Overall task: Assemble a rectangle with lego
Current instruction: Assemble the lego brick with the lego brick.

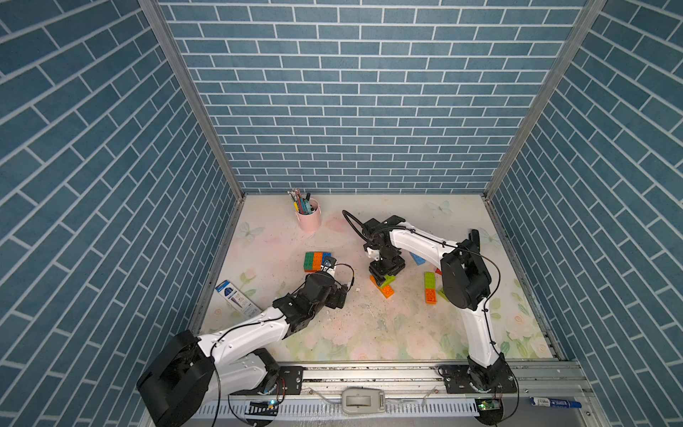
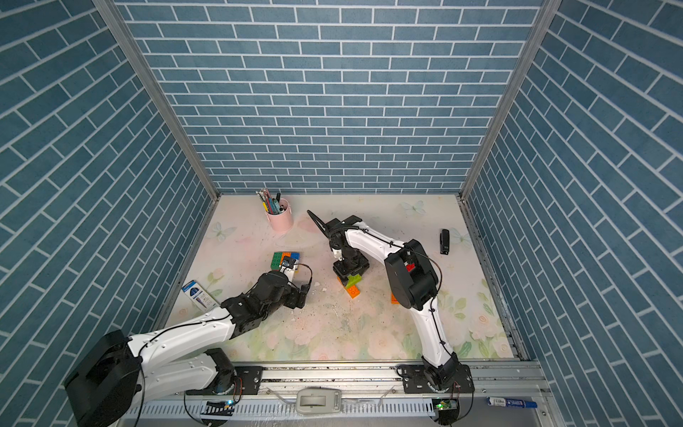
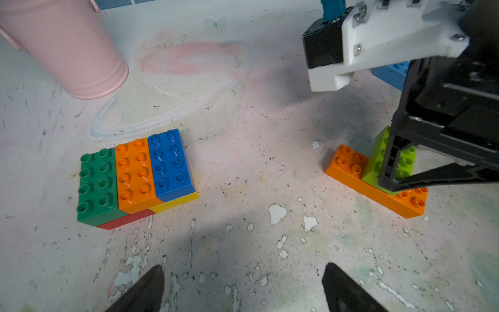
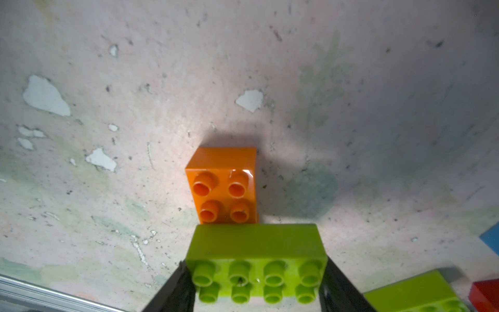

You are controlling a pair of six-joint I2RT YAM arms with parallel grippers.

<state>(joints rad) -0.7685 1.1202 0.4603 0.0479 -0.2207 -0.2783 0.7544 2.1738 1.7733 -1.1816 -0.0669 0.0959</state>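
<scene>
On the chipped floral tabletop [image 1: 369, 332], the left gripper [image 3: 248, 291] hangs open near the 2-layer lego block [image 3: 135, 175]. The right gripper [image 4: 256, 291] clamps a lime brick [image 4: 256, 243] crosswise on an orange brick [image 4: 224, 183]. Blue brick-pattern walls [image 1: 369, 92] enclose everything. Only a top view shows the far black object [image 2: 444, 241] whole.

In the right wrist view we can't see the rest of the orange brick [image 4: 224, 186] under the lime brick [image 4: 256, 243]. A second lime brick [image 4: 413, 293], a red brick [image 4: 486, 295] and a blue brick [image 4: 491, 243] run off the edge. The pens [image 1: 301, 199] in the cup [image 1: 309, 220] are too small to count.
</scene>
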